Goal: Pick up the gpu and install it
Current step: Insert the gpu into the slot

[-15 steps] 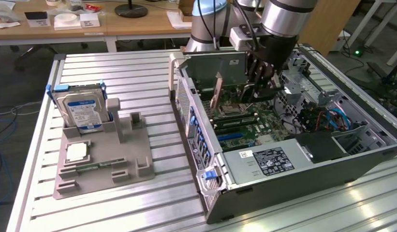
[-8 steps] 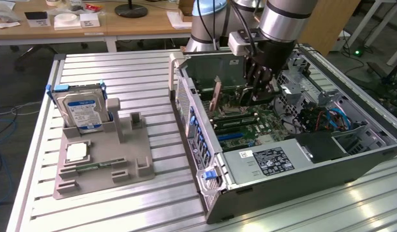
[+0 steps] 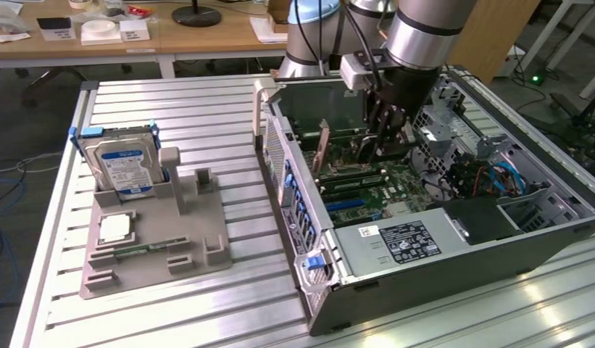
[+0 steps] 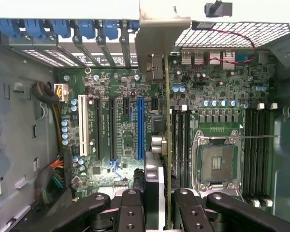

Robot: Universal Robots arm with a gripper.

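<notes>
In the exterior view the hand (image 3: 383, 148) hangs inside the open computer case (image 3: 452, 254), upper middle of the frame, just above the motherboard (image 3: 375, 199). It is closed on the gpu (image 3: 328, 148), held upright on edge with its bracket end toward the case's rear wall — though against the dark boards we cannot trace its full outline here. On the exterior view's left a hard drive (image 3: 128, 167) stands in a grey fixture (image 3: 152, 246) on the counter (image 3: 210, 109), well apart.

In the wrist view we look along the card: the fingers (image 4: 130, 212) clamp it from both sides, and its bracket (image 4: 159, 38) sits near the blue clips (image 4: 63, 29) at the rear wall. The long blue slot (image 4: 140, 128) lies beside the card, on the side away from the CPU socket (image 4: 217, 162) — the card does not look seated yet.

We judge the step to be lining up and seating. Done well, it means keeping the card plumb, matching edge connector to slot and bracket to rear opening, then pressing straight and evenly, no rocking.
</notes>
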